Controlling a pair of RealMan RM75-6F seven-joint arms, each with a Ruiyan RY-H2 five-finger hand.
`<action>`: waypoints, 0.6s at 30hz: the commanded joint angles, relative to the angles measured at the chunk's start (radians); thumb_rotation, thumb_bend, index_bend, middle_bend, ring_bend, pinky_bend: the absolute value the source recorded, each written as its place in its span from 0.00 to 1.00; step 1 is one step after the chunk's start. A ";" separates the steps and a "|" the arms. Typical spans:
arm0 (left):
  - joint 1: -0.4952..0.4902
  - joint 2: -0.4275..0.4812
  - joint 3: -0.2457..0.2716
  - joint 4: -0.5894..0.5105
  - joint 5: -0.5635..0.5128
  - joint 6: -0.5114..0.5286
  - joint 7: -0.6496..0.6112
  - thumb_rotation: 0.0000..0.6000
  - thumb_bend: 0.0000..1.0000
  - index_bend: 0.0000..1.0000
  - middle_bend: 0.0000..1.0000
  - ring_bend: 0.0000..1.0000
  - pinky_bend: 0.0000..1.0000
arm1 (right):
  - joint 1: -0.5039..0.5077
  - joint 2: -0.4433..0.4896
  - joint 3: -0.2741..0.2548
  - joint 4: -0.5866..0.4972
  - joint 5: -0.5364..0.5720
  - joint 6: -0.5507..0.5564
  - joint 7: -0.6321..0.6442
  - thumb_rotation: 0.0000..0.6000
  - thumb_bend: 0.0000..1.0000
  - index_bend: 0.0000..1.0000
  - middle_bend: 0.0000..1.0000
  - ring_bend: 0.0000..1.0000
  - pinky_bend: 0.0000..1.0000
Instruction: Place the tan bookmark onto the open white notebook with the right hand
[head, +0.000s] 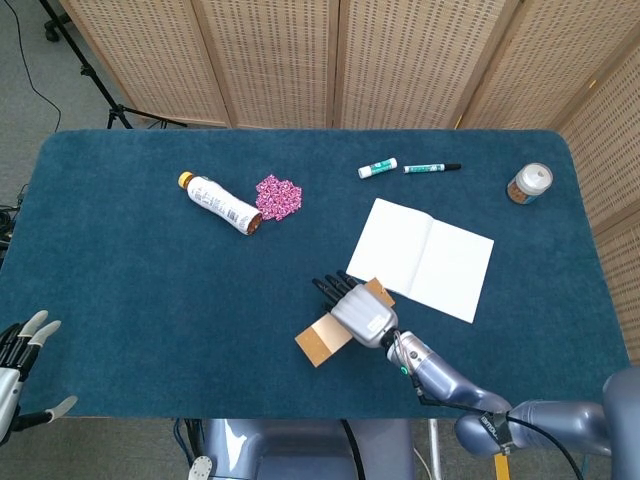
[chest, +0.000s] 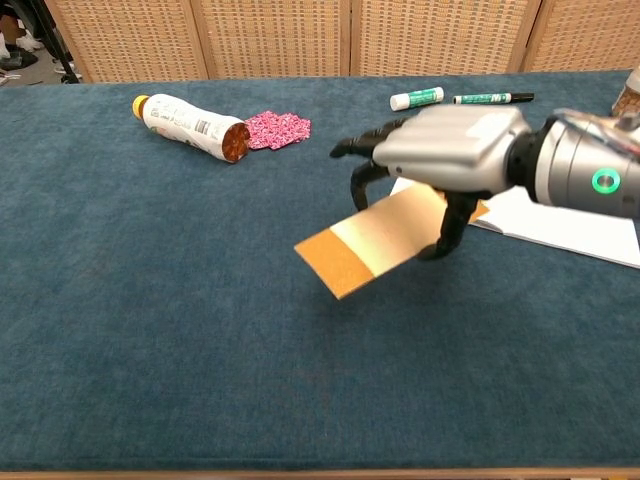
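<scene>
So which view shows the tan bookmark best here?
The chest view: the tan bookmark shows large, held by the right hand clear of the table. The head view shows it small, partly hidden under that hand.

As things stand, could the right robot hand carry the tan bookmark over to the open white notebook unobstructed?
Probably yes: the right robot hand holds the tan bookmark above the cloth, and the open white notebook lies just beside it with nothing between.
</scene>
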 joint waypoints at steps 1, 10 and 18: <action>-0.002 -0.004 -0.002 -0.003 -0.007 -0.008 0.011 1.00 0.00 0.00 0.00 0.00 0.00 | 0.041 0.076 0.064 -0.020 0.051 -0.008 -0.041 1.00 0.39 0.44 0.00 0.00 0.07; -0.015 -0.015 -0.010 -0.019 -0.038 -0.044 0.048 1.00 0.00 0.00 0.00 0.00 0.00 | 0.122 0.158 0.128 0.110 0.136 -0.086 -0.068 1.00 0.41 0.44 0.00 0.00 0.07; -0.026 -0.023 -0.031 -0.049 -0.088 -0.067 0.086 1.00 0.00 0.00 0.00 0.00 0.00 | 0.155 0.129 0.105 0.451 0.076 -0.270 0.116 1.00 0.45 0.44 0.00 0.00 0.07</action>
